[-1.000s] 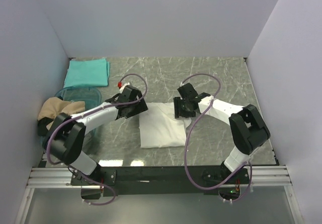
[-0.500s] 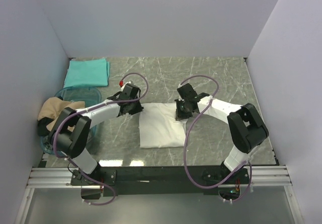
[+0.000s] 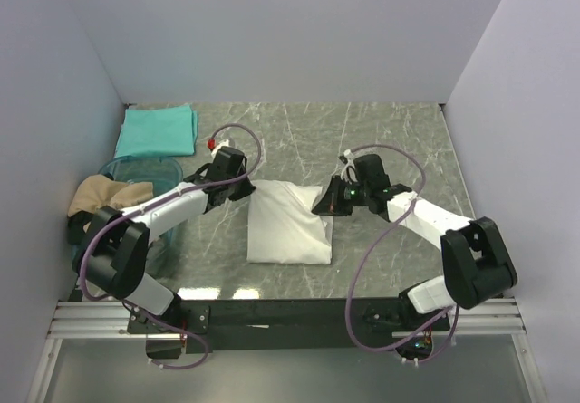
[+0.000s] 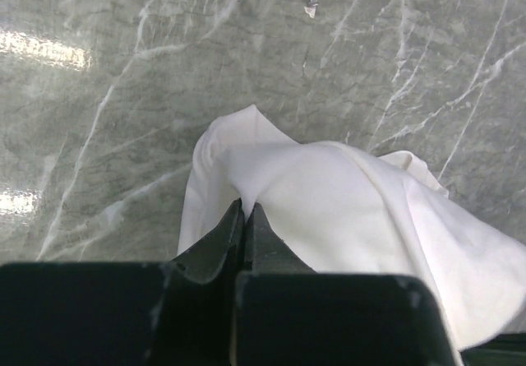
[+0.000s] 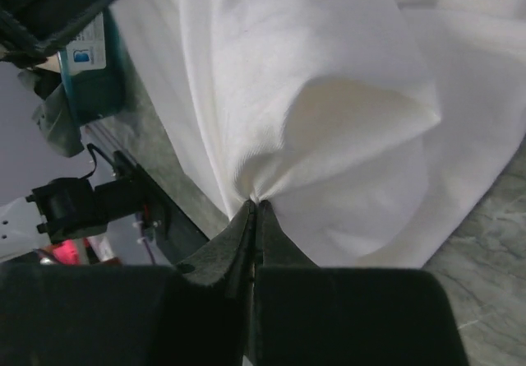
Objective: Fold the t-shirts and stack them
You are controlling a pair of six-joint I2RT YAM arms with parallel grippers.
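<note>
Top external view: a white cloth t-shirt (image 3: 288,231) lies partly folded in the middle of the grey marble-patterned table (image 3: 399,140). The left gripper (image 3: 243,188) is at the shirt's 11 o'clock corner and the right gripper (image 3: 324,206) is at its 2 o'clock edge, each holding the fabric up off the table. A plain teal t-shirt (image 3: 159,129), folded flat into a rectangle, sits at 10 o'clock from the white one, near the table's far left corner. At 9 o'clock a crumpled tan t-shirt (image 3: 101,193) hangs over the rim of a clear blue-tinted plastic bin (image 3: 154,165), well apart from the white shirt.

Left wrist view: the two black fingers are pressed together with a fold of the white cloth pinched between their tips. The fabric rises into a ridge at the pinch and spreads away toward 4 o'clock over the marble.

Right wrist view: this pair of fingers is also clamped tight, on a gathered tuck of the same shirt. Creases fan out from the pinch toward 12 and 2 o'clock, and bare marble shows at 4 o'clock in that frame.
</note>
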